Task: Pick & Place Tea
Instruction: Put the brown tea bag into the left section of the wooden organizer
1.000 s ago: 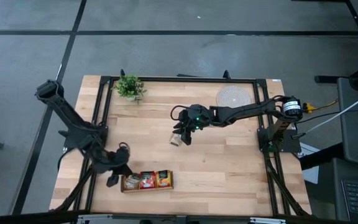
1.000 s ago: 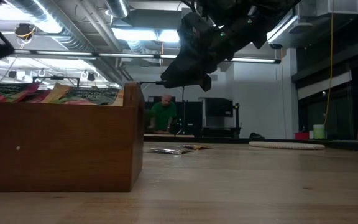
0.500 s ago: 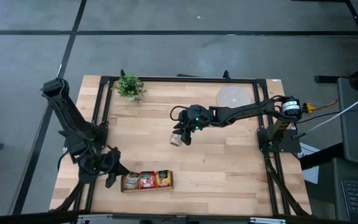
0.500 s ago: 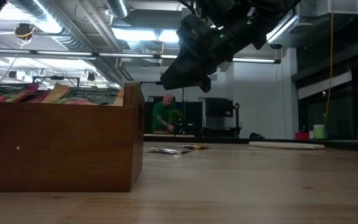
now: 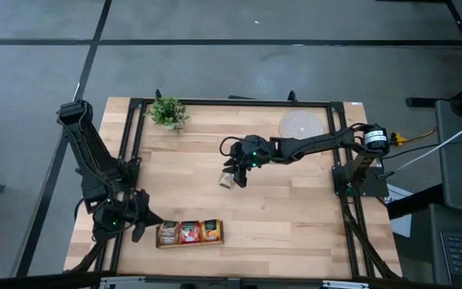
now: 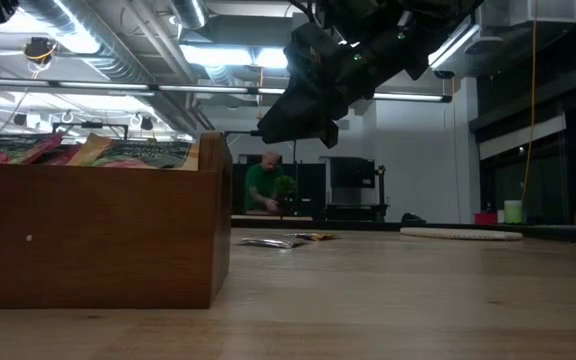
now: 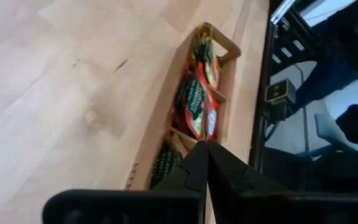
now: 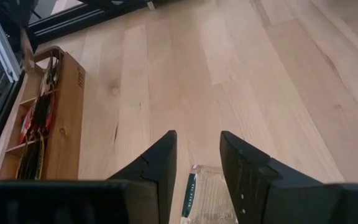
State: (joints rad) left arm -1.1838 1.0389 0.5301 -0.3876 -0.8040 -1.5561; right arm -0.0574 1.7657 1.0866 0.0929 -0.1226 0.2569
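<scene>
A: Looking down: right gripper (image 5: 235, 178) mid-table over pale sachet (image 5: 226, 180), jaws apart; left gripper (image 5: 139, 233) left of tray (image 5: 189, 233), jaws together.
B: Low view: sachets (image 6: 286, 240) flat on table (image 6: 418, 300). Right wrist: sachet (image 8: 207, 193) between fingers (image 8: 160, 165), untouched.

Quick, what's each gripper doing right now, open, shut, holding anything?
Left gripper: shut, empty, beside the long wooden three-compartment tray.
Right gripper: open, empty, above a pale square tea sachet.
</scene>
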